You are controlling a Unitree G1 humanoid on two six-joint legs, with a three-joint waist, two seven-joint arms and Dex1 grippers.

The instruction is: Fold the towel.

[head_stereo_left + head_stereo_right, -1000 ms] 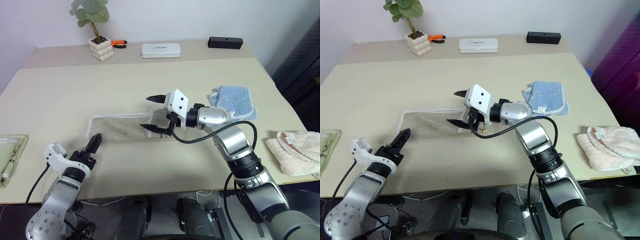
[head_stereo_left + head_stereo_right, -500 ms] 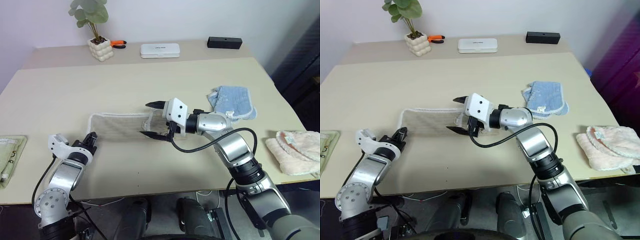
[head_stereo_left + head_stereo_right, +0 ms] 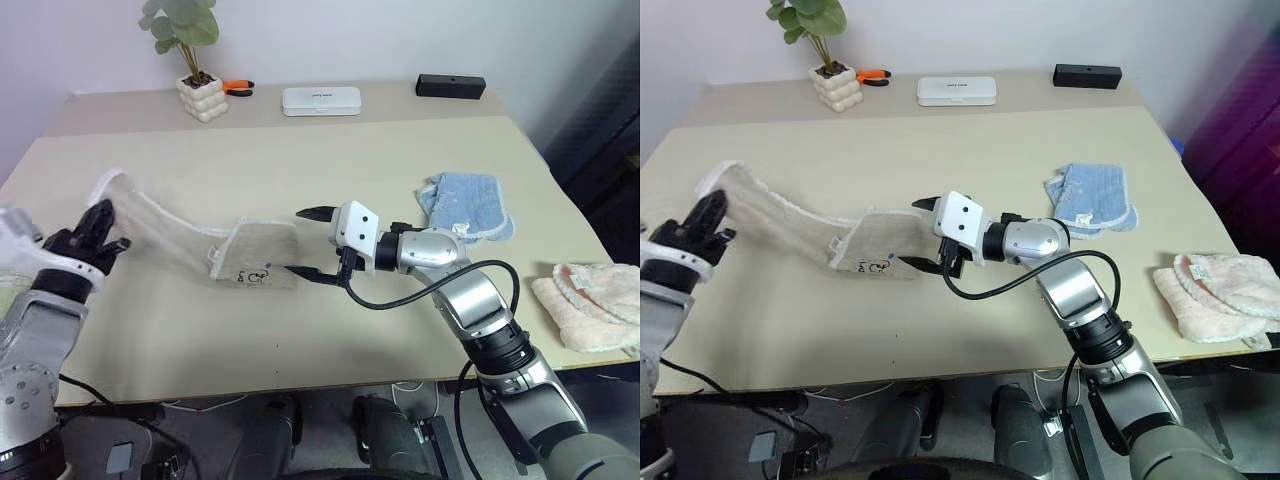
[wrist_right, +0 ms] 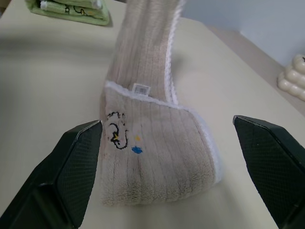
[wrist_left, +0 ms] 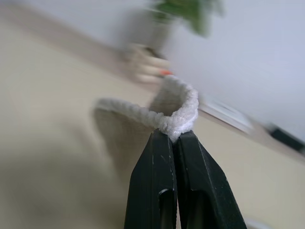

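One end of the towel (image 3: 790, 225) is pinched between the closed fingers of the left gripper (image 3: 702, 215) and hangs raised above the table's (image 3: 970, 150) left edge; the other end lies doubled on the table near its middle, embroidered mark up, closer to the front edge than the back.

1. Keep the left gripper clamped on the white corded edging. The left wrist view shows only a thin bite of cord, so judge the hold as shallow and avoid jerks.
2. Carry the raised end across toward the table's centre in a low arc, so the cloth drapes rather than drags the resting end.
3. Use the right gripper (image 3: 924, 235), its fingers spread wide and holding nothing, just beside the doubled end. Press or pinch that end if it starts to slide.
4. Align the corded edges before lowering. Release only once the cloth lies flat.

Stay well apart from the light-blue cloth (image 3: 1090, 198) toward the right edge.
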